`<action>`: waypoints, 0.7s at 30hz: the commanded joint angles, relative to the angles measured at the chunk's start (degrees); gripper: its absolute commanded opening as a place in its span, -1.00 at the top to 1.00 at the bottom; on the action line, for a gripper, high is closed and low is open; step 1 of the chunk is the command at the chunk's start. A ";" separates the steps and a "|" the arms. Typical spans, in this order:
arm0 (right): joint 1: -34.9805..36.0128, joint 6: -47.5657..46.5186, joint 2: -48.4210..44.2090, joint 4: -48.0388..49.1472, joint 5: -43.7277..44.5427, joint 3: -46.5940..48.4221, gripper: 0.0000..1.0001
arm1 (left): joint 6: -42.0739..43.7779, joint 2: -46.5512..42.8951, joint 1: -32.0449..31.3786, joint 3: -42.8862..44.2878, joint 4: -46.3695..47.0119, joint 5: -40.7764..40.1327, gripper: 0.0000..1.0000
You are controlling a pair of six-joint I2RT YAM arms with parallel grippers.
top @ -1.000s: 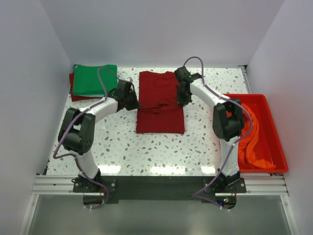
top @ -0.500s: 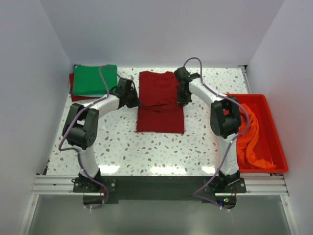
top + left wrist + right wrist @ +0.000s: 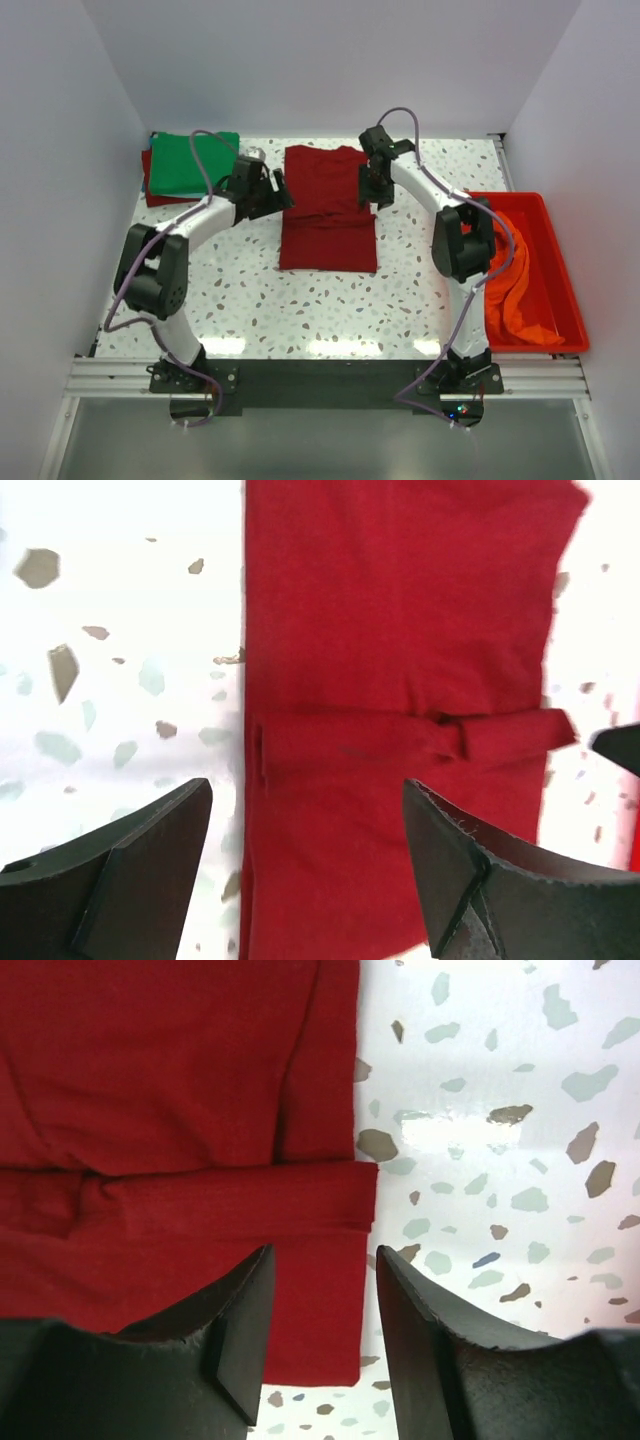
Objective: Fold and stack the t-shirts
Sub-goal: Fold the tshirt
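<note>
The dark red shirt (image 3: 328, 215) lies in mid-bench (image 3: 250, 300) as a long folded rectangle, with a rolled band of cloth across it. My left hand (image 3: 305, 800) hangs wide open above its left edge, one finger over cloth and one over speckled bench, holding nothing. My right hand (image 3: 323, 1260) stands partly open over the right edge, also holding nothing. Bare bench shows between this shirt and the folded green shirt (image 3: 192, 160) in the far left corner, and on the other side toward the tub (image 3: 572, 318) holding the orange shirt (image 3: 515, 285).

dark red t-shirt (image 3: 328, 225), green t-shirt (image 3: 185, 160), orange t-shirt (image 3: 512, 295), bright red tub (image 3: 566, 295), white table (image 3: 250, 290) with grey-brown specks.
</note>
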 commanded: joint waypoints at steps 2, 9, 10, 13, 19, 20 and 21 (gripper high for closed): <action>0.63 0.33 -7.10 1.02 -7.71 -2.28 0.02 | 2.30 -11.85 -1.29 -5.04 6.25 -2.49 -0.63; 4.41 2.88 -4.75 5.32 -14.85 -6.42 0.03 | 1.78 -16.34 -8.40 -16.20 17.75 0.58 -0.57; 4.85 3.23 -4.22 5.77 -15.37 -6.59 0.03 | 1.43 -15.73 -10.24 -16.91 18.90 1.02 -0.56; 5.47 4.38 -2.54 6.73 -16.43 -6.33 0.03 | 0.46 -14.24 -12.19 -18.67 21.46 2.69 -0.55; 6.96 4.73 1.14 6.74 -17.84 -4.93 0.03 | 1.86 -12.13 -14.56 -22.80 27.52 5.77 -0.50; 7.22 4.64 1.41 6.65 -17.84 -4.92 0.03 | 2.30 -11.69 -14.91 -23.24 27.88 5.94 -0.52; 7.49 4.64 1.76 6.74 -17.67 -5.01 0.03 | 2.65 -11.33 -15.79 -24.03 28.58 5.86 -0.52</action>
